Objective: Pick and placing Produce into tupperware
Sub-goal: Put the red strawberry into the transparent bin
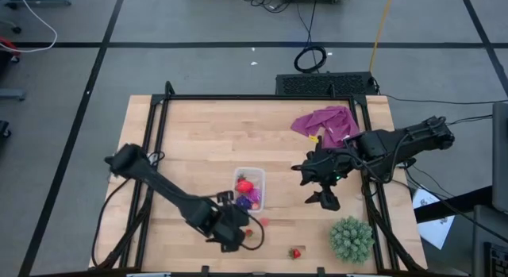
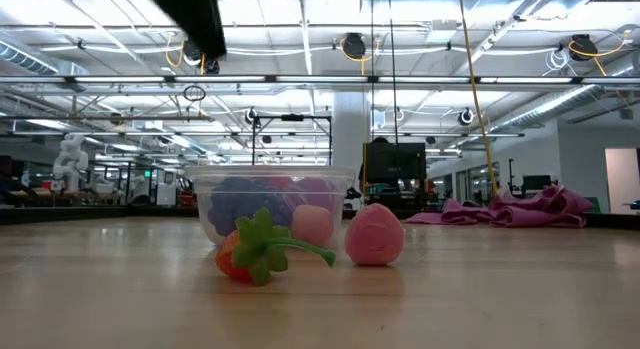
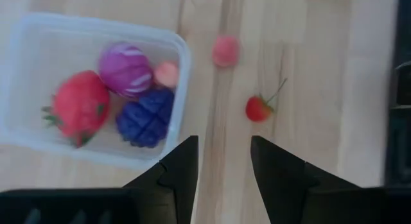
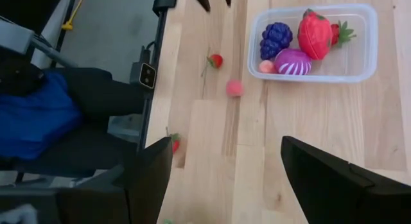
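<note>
The clear tupperware (image 1: 248, 188) (image 3: 96, 89) (image 4: 313, 41) stands on the wooden table. It holds a large red strawberry (image 3: 78, 108), a purple-pink round piece (image 3: 126, 68), a purple grape bunch (image 3: 146, 117) and a small pink piece (image 3: 167, 74). Three pieces lie on the table outside it: a pink piece (image 3: 225, 51) (image 2: 374, 236), a stemmed strawberry (image 3: 258, 109) (image 2: 250, 254), and another strawberry (image 1: 295, 252) near the near edge. My left gripper (image 1: 240, 233) (image 3: 221, 166) is open, above the table beside the tupperware's near side. My right gripper (image 1: 313, 184) (image 4: 225, 179) hangs partly open to the right of the tupperware.
A spiky green ball plant (image 1: 352, 239) sits at the near right corner. A purple-pink cloth (image 1: 325, 125) (image 2: 520, 209) lies at the far right. A black frame (image 1: 155, 142) runs along the table's sides. Bare wood spreads over the far left part.
</note>
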Robot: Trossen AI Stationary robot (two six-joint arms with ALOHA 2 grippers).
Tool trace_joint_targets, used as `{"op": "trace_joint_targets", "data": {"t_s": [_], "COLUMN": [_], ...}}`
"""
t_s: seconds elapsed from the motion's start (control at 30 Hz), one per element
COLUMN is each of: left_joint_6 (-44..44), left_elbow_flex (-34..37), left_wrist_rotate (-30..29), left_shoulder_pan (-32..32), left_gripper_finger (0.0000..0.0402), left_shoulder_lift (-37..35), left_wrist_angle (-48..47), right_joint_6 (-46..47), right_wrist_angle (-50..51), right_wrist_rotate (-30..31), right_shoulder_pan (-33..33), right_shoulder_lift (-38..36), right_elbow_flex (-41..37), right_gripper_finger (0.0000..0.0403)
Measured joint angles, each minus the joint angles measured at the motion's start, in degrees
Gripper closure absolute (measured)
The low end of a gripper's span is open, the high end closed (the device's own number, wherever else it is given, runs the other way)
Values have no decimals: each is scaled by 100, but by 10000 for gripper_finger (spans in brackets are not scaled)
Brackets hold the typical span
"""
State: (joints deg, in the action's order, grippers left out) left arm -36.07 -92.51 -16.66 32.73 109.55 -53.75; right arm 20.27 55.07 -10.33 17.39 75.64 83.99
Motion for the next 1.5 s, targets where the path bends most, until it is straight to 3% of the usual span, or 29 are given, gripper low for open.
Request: {"op": "trace_joint_targets", "data": {"t_s": [0.4,0.7,1.23,1.5], "left_joint_6": [787,1180,1012,1080], "left_elbow_flex": [2,2,2,2], "left_wrist_rotate": [435,543,664,723], "left_shoulder_pan": [-21,56,88,94], "left_gripper_finger": [254,254,253,193], "left_shoulder_lift": [928,943,941,938], "left_wrist_angle": [787,1398,1377,1377], "right_joint_6": [2,-16,2,4], "right_wrist_angle": [-49,-209,-306,-385], "right_wrist_rotate": [2,3,2,2], "right_shoulder_pan": [-4,-118,-273,-273], "right_shoulder_lift": [0,0,0,0], "right_elbow_flex": [0,0,0,0], "right_gripper_finger": [120,120,120,120]}}
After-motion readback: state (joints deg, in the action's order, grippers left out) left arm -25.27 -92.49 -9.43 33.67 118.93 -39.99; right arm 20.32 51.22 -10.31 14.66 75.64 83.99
